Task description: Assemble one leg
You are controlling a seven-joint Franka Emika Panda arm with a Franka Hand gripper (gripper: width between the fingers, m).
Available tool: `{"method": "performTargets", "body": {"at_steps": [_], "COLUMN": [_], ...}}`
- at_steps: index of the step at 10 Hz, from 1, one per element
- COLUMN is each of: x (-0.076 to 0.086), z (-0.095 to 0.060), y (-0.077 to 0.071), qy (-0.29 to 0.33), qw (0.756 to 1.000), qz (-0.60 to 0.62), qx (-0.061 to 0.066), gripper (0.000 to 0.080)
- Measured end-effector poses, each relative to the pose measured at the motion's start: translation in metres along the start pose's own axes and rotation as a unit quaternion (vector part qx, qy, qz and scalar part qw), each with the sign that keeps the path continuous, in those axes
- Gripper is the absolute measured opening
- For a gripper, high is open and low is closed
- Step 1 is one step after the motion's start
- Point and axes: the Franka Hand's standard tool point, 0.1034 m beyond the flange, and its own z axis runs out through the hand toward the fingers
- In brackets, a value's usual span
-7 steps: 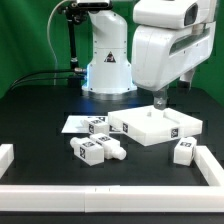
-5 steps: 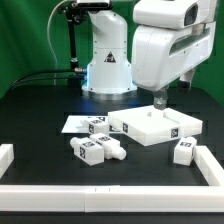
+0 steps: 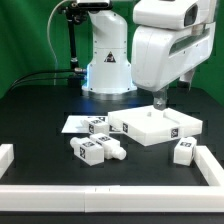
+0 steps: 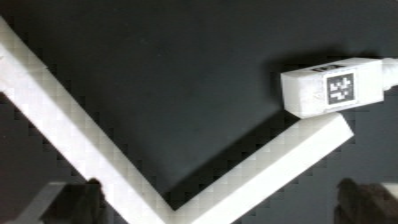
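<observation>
Over at the exterior view's right, the leg [image 3: 184,152] lies on the black table [image 3: 40,110], just beside the white rail [image 3: 208,163] that fences the work area. The wrist view shows it with a tag facing the camera, close to the end of a rail piece, though I cannot tell whether the two touch.

Next to the leg, toward the middle, sits the square top [image 3: 150,128]. My gripper [image 3: 160,102] hangs high up near the front right corner of the white rails, well apart from the leg. My jaws are spread wide with nothing between them; in the wrist view my fingers [image 4: 68,205] are only dark blurs at opposite sides.

Left of the top, a second leg [image 3: 97,126] rests by the marker board [image 3: 72,124]. A third leg [image 3: 87,150] and a fourth leg [image 3: 111,153] lie side by side nearer the front rail.
</observation>
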Motion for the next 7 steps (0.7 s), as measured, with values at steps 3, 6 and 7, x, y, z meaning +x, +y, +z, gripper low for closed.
{"method": "performTargets", "body": {"at_steps": [3, 6, 7], "x": [-0.018, -0.010, -0.010], "z": [0.023, 0.023, 0.024], "y": [-0.014, -0.007, -0.006], "qy": [0.010, 0.047, 0.046], "qw": [0.983, 0.980, 0.980], "qz": [0.178, 0.188, 0.188], "qx": [0.037, 0.036, 0.037], "gripper": [0.0649, 0.0649, 0.0649]}}
